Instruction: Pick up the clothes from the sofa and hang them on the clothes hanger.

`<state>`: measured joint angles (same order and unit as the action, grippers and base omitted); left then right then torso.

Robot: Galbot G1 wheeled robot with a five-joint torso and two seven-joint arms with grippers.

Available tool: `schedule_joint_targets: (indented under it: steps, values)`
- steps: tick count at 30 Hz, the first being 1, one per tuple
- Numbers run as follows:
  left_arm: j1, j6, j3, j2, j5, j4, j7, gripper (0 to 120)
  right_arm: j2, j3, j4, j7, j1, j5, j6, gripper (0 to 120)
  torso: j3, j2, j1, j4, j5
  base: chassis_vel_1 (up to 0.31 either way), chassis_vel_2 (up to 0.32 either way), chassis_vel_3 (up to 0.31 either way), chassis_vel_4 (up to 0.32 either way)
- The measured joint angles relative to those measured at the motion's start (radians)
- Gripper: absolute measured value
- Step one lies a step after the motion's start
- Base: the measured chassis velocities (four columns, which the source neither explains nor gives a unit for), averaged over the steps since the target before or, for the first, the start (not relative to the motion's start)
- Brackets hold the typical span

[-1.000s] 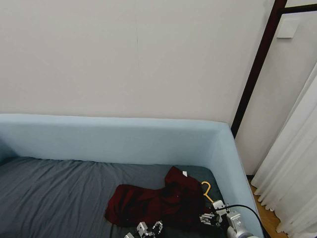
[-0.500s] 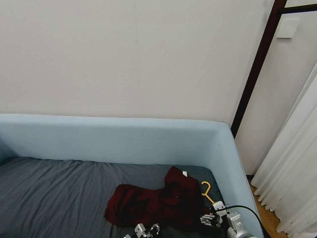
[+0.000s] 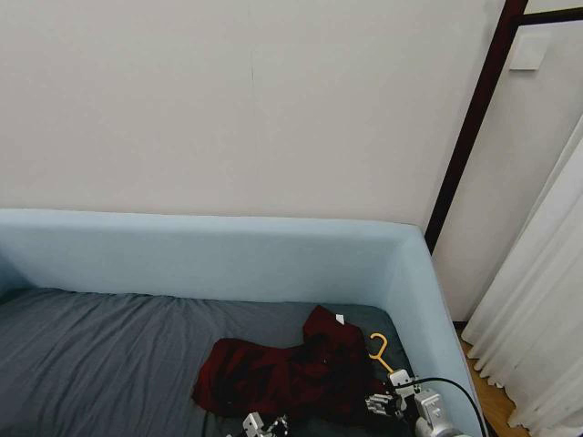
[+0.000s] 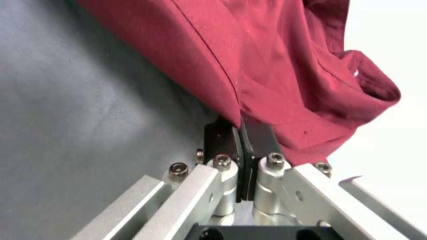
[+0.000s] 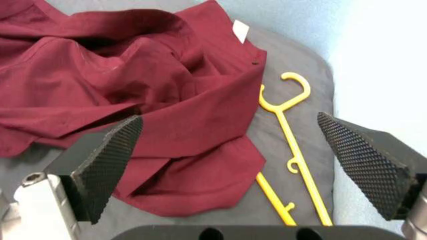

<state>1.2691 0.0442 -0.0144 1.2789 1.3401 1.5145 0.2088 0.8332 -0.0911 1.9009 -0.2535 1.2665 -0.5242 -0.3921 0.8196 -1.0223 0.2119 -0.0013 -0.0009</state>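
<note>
Left gripper clamped on red shirt hem, sofa seat.
Right gripper gaping over yellow hanger; I judge this thin edge-pinch may slip on lifting.

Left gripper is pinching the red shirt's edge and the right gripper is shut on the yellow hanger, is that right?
Not quite. The right gripper is open and holds nothing; the hanger lies free beneath it, as the right wrist view shows. The left gripper does pinch the shirt at its edge.
</note>
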Motion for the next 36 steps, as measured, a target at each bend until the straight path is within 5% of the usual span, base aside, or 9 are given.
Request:
schedule_joint_targets:
  steps: [10,14,20,27,30,36]
  values:
    - [0.055,-0.008,0.016,-0.073,-0.023,0.088,0.016,0,-0.03,0.051,0.003,0.031,-0.085,0.028,0.016,100,0.0,0.0,0.0,-0.0001,0.0001,0.0,0.0,0.0,0.0]
    - [0.083,-0.019,0.028,-0.095,-0.056,0.124,0.027,0,-0.096,0.219,-0.054,0.129,-0.271,0.176,0.095,100,0.0,0.0,0.0,-0.0002,-0.0001,0.0,0.0,0.0,0.0]
    - [0.097,-0.019,0.02,-0.107,-0.08,0.146,0.029,0,-0.076,0.437,-0.164,0.194,-0.493,0.249,0.158,100,0.0,0.0,0.0,-0.0001,-0.0002,0.0,0.0,0.0,0.0]
    - [0.113,-0.026,0.003,-0.137,-0.128,0.17,0.029,0,0.105,0.765,-0.43,0.283,-0.796,0.364,0.292,100,0.0,0.0,0.0,0.0,-0.0002,0.0,0.0,0.0,0.0]
    - [0.114,-0.027,0.002,-0.139,-0.132,0.171,0.03,0,0.12,0.792,-0.456,0.294,-0.819,0.382,0.31,100,0.0,0.0,0.0,0.0002,-0.0001,0.0,0.0,0.0,0.0]
    - [0.136,-0.036,-0.001,-0.173,-0.162,0.202,0.036,0,0.275,0.969,-0.712,0.52,-1.023,0.496,0.47,100,0.0,0.0,0.0,0.0002,-0.0003,0.0,0.0,0.0,0.0]
